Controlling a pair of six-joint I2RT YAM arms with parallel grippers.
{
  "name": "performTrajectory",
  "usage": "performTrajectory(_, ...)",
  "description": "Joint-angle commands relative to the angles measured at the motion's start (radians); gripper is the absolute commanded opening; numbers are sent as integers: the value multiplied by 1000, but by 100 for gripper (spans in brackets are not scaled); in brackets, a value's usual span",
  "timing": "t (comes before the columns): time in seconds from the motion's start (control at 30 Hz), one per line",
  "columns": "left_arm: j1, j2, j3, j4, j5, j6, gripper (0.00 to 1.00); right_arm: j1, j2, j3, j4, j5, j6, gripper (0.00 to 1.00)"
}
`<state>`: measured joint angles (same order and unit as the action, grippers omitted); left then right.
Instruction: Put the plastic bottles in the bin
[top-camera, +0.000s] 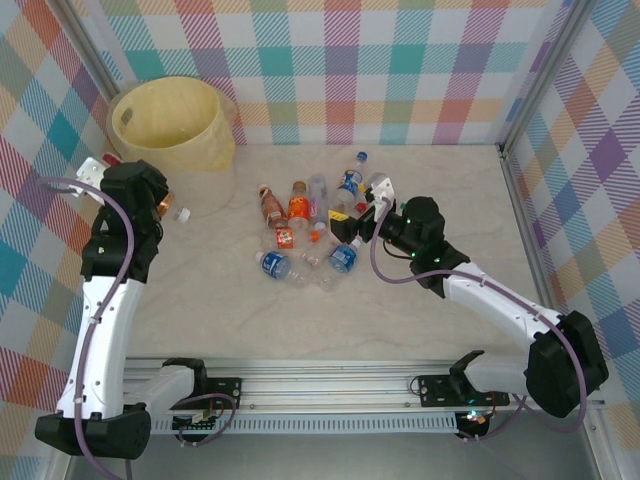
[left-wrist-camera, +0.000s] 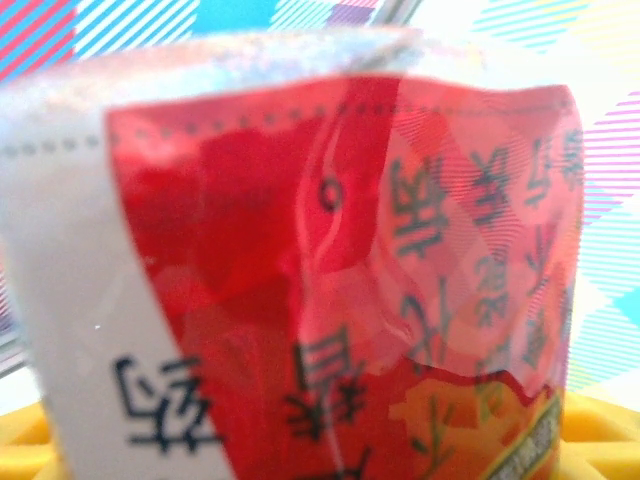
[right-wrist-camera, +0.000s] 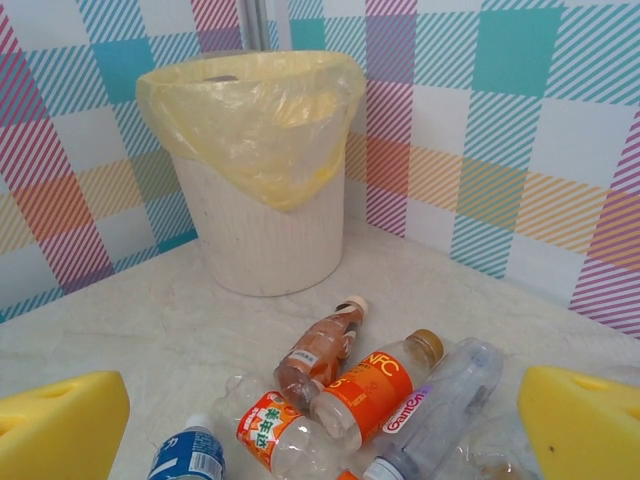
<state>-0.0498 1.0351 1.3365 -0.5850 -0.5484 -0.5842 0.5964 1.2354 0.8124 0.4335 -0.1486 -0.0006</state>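
Observation:
My left gripper (top-camera: 166, 206) is shut on a clear plastic bottle with a red label (left-wrist-camera: 330, 280), held above the table just in front of the bin (top-camera: 172, 124). Its white cap (top-camera: 184, 213) points right. The bin is white and round, lined with a pale yellow bag (right-wrist-camera: 250, 105). Several more plastic bottles (top-camera: 308, 232) lie in a heap mid-table: brown (right-wrist-camera: 320, 350), orange (right-wrist-camera: 378, 388), clear (right-wrist-camera: 445, 400), red-labelled (right-wrist-camera: 268, 430) and blue (right-wrist-camera: 190, 460). My right gripper (top-camera: 364, 216) hovers open at the heap's right edge, its yellow pads (right-wrist-camera: 60, 425) apart with nothing between them.
Checked walls enclose the table on the left, back and right, and the bin stands in the far left corner. A metal rail (top-camera: 330, 385) with both arm bases runs along the near edge. Bare marble tabletop (top-camera: 220, 310) lies between the heap and the rail.

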Motion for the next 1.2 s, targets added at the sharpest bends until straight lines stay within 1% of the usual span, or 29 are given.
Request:
performTrajectory(0.0, 5, 50, 85, 78, 89, 114, 55, 5, -13, 7, 47, 15, 15, 100)
performTrajectory(0.17, 6, 178, 243, 199, 200, 193, 53, 5, -34, 1, 30, 23, 25, 100)
performTrajectory(0.3, 5, 273, 342, 281, 219, 243, 54, 5, -70, -19, 6, 46, 26, 100)
performTrajectory(0.37, 5, 324, 393, 337, 211, 285, 54, 5, -87, -26, -14, 54, 22, 100)
performTrajectory(0.43, 5, 380, 430, 402, 179, 341, 54, 5, -103, -31, -31, 59, 17, 100)
performTrajectory(0.6, 10, 499, 507, 496, 46, 448, 54, 5, -128, -36, -55, 82, 14, 100)
performTrajectory(0.73, 26, 561, 522, 575, 51, 499, 54, 5, -155, -28, -89, 103, 14, 100)
performTrajectory(0.87, 41, 645, 593, 560, 67, 518, 54, 5, -187, -26, -135, 113, 14, 100)
performTrajectory(1.17, 52, 858, 808, 375, 128, 526, 54, 5, -202, -20, -199, 132, 21, 100)
